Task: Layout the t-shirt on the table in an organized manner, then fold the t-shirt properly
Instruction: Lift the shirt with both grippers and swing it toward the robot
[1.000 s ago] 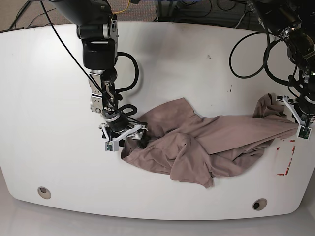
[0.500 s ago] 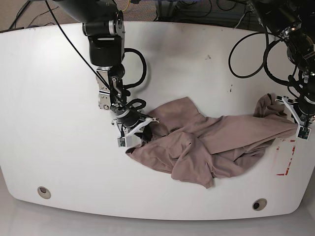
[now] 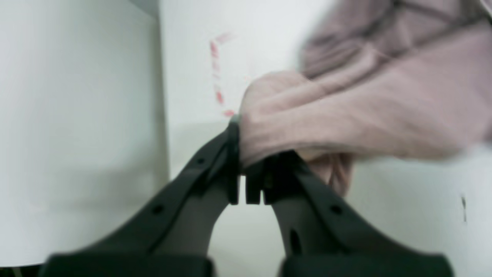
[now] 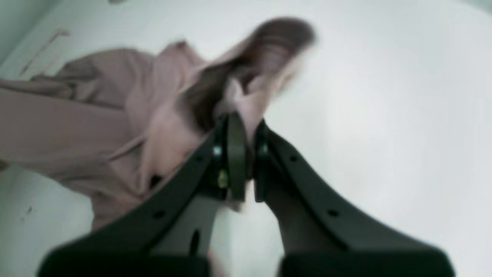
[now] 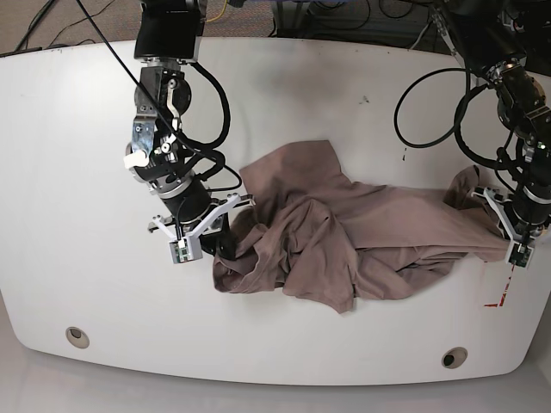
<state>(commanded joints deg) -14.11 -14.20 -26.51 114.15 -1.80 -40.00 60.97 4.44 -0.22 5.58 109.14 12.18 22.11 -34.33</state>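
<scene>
Pinching t-shirt w/ both grippers: L gripper is clamping one end, R gripper is gripping a bunched bit at the other. Shirt is lying crumpled mid-table, ends lifting. Risks: R grip is holding bunched layers, so pulling could set creases; uneven tugging could slip cloth out of L tips.

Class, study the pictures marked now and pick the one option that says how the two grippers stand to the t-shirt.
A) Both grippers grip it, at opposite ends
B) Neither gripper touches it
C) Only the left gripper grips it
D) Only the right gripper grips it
A: the left gripper and the right gripper each have a bunch of the t-shirt between their fingers, with the cloth stretching across the table between them.
</scene>
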